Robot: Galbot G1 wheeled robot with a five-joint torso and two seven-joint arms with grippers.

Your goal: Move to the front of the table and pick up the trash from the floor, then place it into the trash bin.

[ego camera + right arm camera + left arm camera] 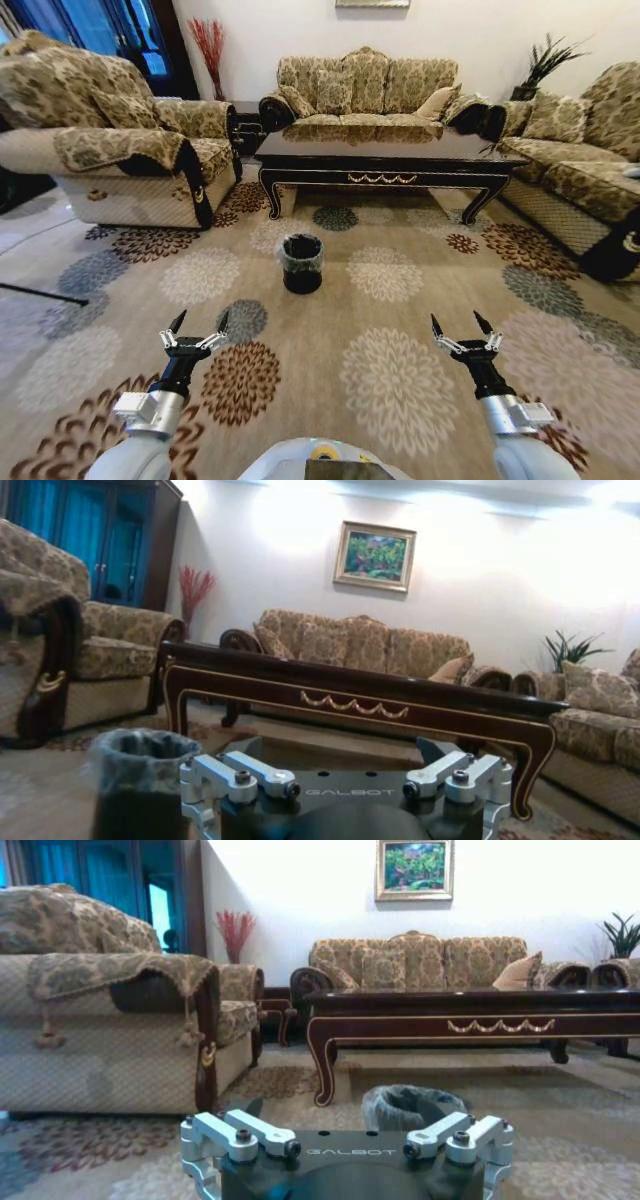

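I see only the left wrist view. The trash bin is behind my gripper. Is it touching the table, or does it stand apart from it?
Observer: Apart. From the head view, the trash bin stands on the carpet, short of the table.
Operator: Where is the right gripper?
Observer: The right gripper hovers over the carpet, level with the left gripper, fingers open.
Operator: Is the bin straight ahead?
Observer: It lies between both grippers, farther ahead, nearer the left one.

A small black bin [302,262] with a grey liner stands upright on the carpet before the dark, glossy table [385,152].
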